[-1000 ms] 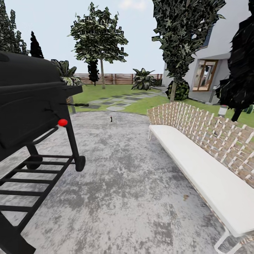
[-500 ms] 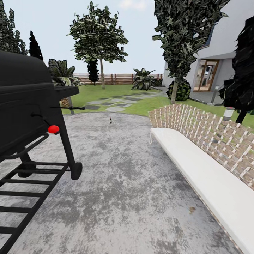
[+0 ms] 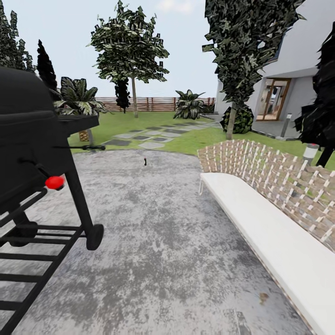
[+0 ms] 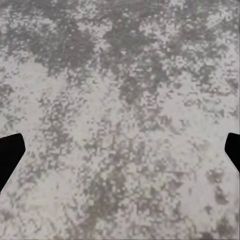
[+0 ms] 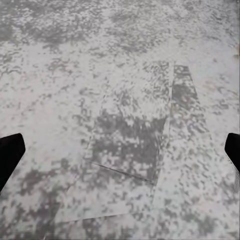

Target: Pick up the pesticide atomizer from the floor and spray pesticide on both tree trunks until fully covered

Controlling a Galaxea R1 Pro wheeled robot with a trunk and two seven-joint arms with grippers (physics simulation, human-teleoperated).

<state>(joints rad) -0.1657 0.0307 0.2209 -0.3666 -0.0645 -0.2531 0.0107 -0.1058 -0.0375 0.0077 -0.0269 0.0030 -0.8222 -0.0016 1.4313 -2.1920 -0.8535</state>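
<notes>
At upper centre of the head view, pesticide atomizer [image 3: 145,161] stands far off on floor [image 3: 158,242]; approach step, drive closer; both claws [image 4: 120,155] [image 5: 120,155] released, empty.

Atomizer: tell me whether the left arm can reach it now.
Probably not. The atomizer stands far ahead on the floor, while the left gripper hangs open over bare paving. The way between grill and bench looks free for driving closer.
</notes>
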